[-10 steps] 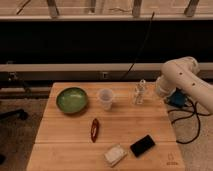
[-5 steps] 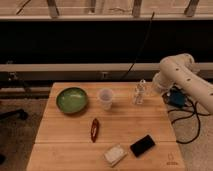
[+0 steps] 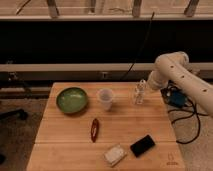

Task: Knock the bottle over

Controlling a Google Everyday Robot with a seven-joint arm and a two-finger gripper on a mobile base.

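Bottle [image 3: 139,93] upright near the back right of the wooden table [image 3: 70,145]: a slim clear thing with a narrow neck, standing well right of the translucent white cup [image 3: 105,98] and farther still from the green bowl [image 3: 72,99]. The gripper [image 3: 148,85] sits at the end of the white arm [image 3: 177,75], just beside the bottle on its right and near its upper part; whether it touches yet I cannot tell.

Since the bottle is not yet tipped, the step in hand looks like the last approach before the push. The next move would call for a sideways sweep to the left against the upper half, high enough to topple it rather than slide it, and short enough to spare the cup.

Nearer the front lie a red elongated object [image 3: 94,129], a pale packet [image 3: 115,154] and a black flat object [image 3: 142,145]. No brand, label or writing can be read on any of them.
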